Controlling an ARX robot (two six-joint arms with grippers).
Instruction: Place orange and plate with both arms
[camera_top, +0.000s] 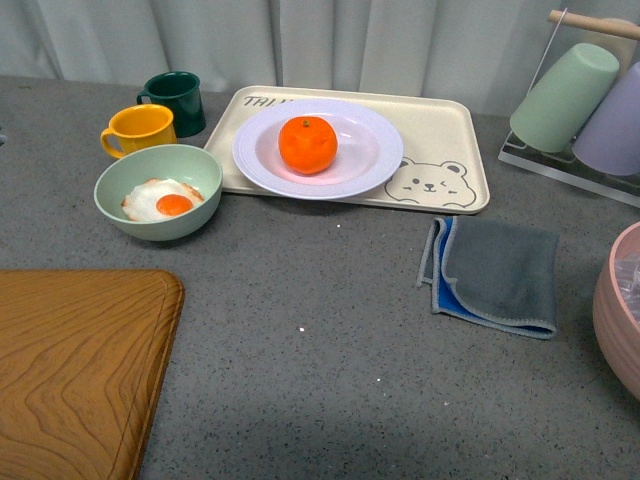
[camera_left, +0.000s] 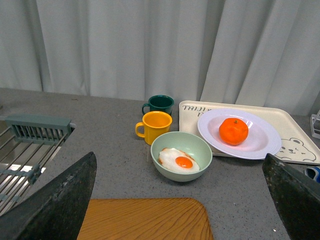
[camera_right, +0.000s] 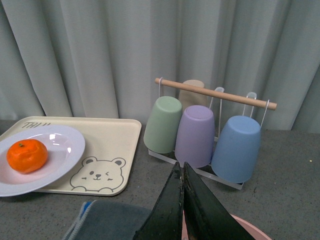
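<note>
The bright orange mandarin (camera_top: 308, 144) is seen resting in the glossy white ridged plate (camera_top: 375, 165) on the cream bear tray (camera_top: 455, 135) — ahead of both arms, farther from the left tool (camera_left: 180, 200), whose fingers are spread wide, while the right tool (camera_right: 183, 200) is pressed closed on nothing.

Both arms out of the front view, grippers seen only through their own wrist cameras.

Left gripper (camera_left: 180, 200) spread wide, dark fingers (camera_left: 55, 202) at either side of its view, holding nothing. Right gripper (camera_right: 183, 200) closed, fingertips (camera_right: 175, 197) pressed together, nothing between them.
</note>
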